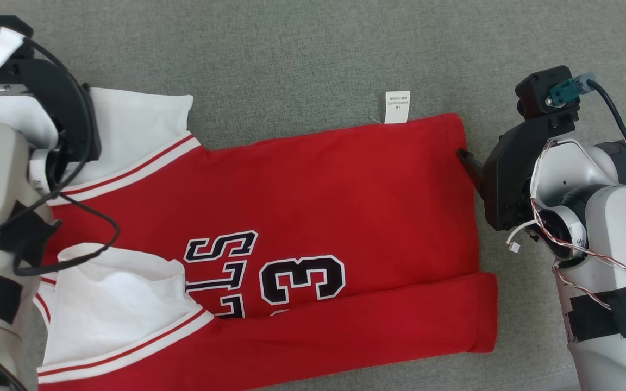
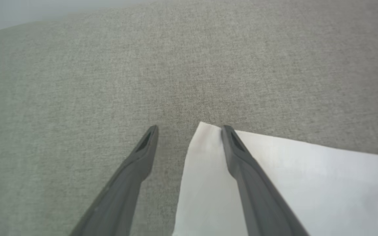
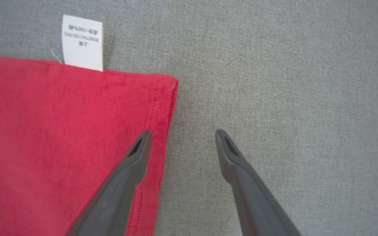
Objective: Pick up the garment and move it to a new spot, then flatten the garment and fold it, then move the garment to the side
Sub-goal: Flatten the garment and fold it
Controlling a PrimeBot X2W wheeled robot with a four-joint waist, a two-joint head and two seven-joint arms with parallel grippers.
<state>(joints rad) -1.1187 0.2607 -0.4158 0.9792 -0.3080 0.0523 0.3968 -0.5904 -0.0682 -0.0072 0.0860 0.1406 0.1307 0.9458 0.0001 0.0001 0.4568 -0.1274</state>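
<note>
The garment (image 1: 313, 201) is a red jersey with white sleeves and black lettering, spread sideways on the grey cloth surface, its near long edge folded over. My left gripper (image 2: 189, 131) is open above the far white sleeve's corner (image 2: 208, 157), one finger over the cloth, the other over bare surface. My right gripper (image 3: 182, 134) is open, straddling the hem (image 3: 166, 108) near the far corner; in the head view only one fingertip (image 1: 464, 156) shows there. Nothing is held.
A white care label (image 1: 398, 106) sticks out from the far edge of the jersey, also seen in the right wrist view as the label (image 3: 82, 42). Grey cloth surface (image 1: 313, 54) stretches beyond the jersey and to the right of the hem.
</note>
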